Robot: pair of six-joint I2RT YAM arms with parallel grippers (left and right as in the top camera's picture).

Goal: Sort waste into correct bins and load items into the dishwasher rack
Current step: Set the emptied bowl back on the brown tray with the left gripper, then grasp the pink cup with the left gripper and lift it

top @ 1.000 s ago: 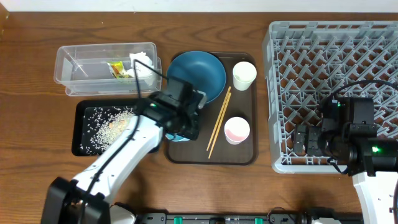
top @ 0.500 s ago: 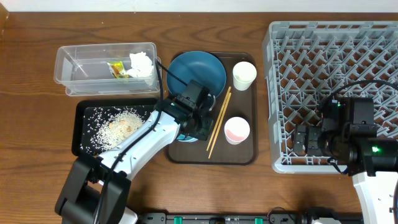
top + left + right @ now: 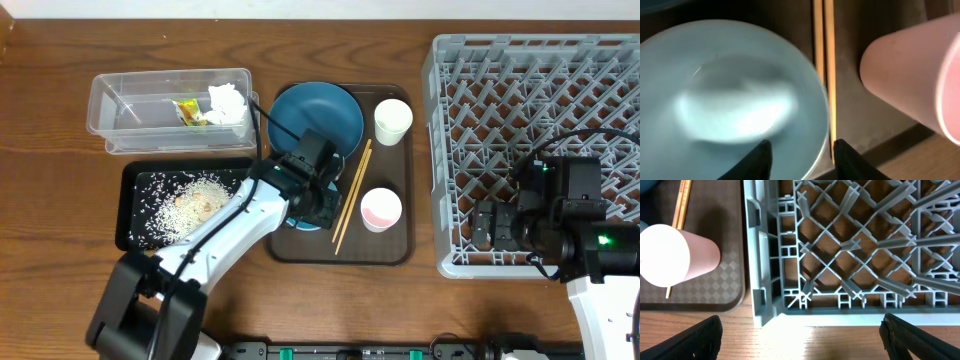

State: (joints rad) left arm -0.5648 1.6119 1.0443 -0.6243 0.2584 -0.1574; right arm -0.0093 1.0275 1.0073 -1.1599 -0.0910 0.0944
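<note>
Left gripper [image 3: 802, 159] fingers apart, straddling bowl [image 3: 730, 100] rim; bowl spreads ahead-left of them, chopsticks [image 3: 824, 60] run straight ahead. Right gripper [image 3: 800, 339] spread wide, empty, far off.

No lettering can be read anywhere; the snack wrapper's [image 3: 190, 110] print is too small.

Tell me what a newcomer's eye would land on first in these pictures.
The big grey dishwasher rack fills the right side of the table. At centre, the left gripper hangs open over the rim of the light blue bowl on the brown tray, beside the chopsticks and the pink-inside cup. At left, white rice lies scattered in the black tray.
</note>
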